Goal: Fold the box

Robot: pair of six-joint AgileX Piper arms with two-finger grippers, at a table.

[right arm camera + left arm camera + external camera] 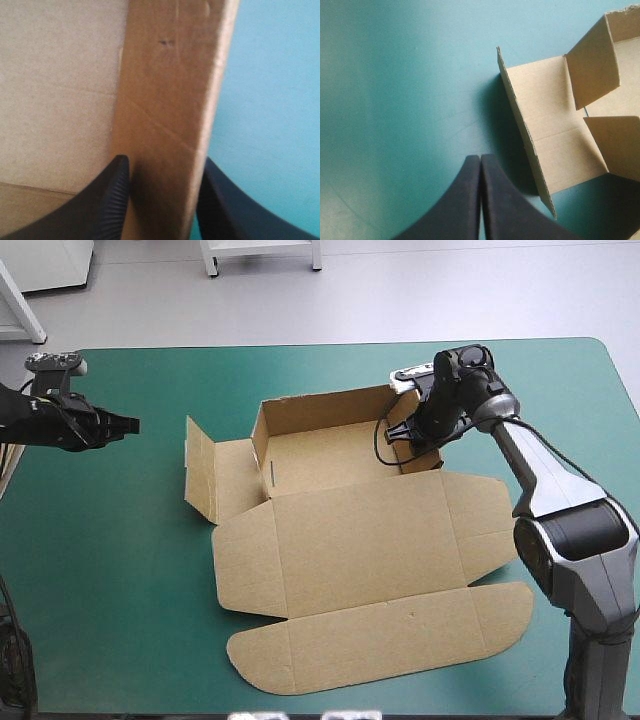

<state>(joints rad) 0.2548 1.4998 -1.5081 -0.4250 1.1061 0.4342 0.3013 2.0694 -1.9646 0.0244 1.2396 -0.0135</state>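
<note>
The brown box lies mid-table as an open tray, its back wall raised and the lid flat toward the front edge. A left side flap stands upright. My right gripper points down at the tray's right wall. In the right wrist view its fingers stand apart astride that wall, one finger inside the tray and the other outside; right gripper open. My left gripper hovers left of the box, shut and empty. In the left wrist view the left gripper has the standing flap ahead of it.
The teal-green cover surrounds the box on all sides, with the widest stretch at the left. A pale sliver shows at the table's left edge; I cannot tell what it is. The lid's rounded flaps reach close to the front right.
</note>
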